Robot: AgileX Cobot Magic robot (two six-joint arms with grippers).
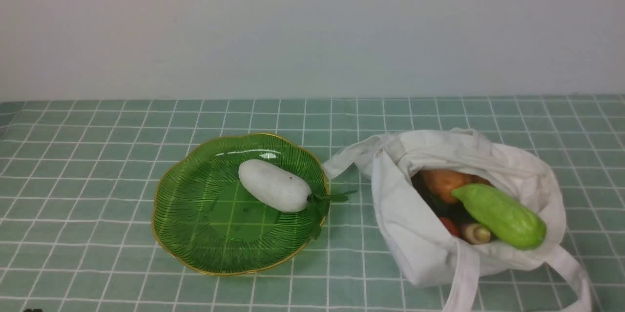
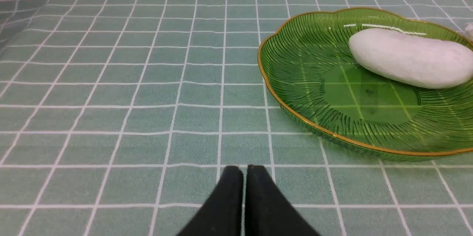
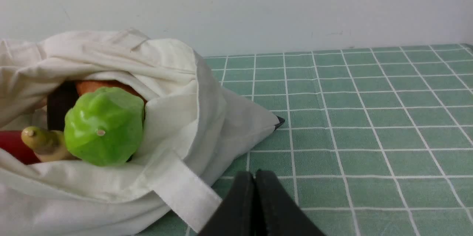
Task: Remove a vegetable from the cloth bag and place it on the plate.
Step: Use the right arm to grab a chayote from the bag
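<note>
The light green vegetable (image 1: 500, 214) lies in the open mouth of the white cloth bag (image 1: 420, 243) on the right, its blunt end toward me; in the right wrist view that end (image 3: 104, 125) sticks out of the bag (image 3: 173, 92). The green plate (image 1: 195, 224) with a gold rim sits left of the bag and also shows in the left wrist view (image 2: 295, 66). My left gripper (image 2: 244, 169) is shut and empty above the cloth, short of the plate. My right gripper (image 3: 254, 174) is shut and empty beside the bag's strap. Neither arm shows in the front view.
A white radish (image 1: 274, 185) with green leaves lies on the plate, also in the left wrist view (image 2: 410, 58). An orange carrot, a red thing (image 1: 449, 226) and a pale stalk (image 1: 476, 233) lie in the bag. Bag straps (image 1: 461, 278) trail toward me. A wall stands behind the green checked tablecloth.
</note>
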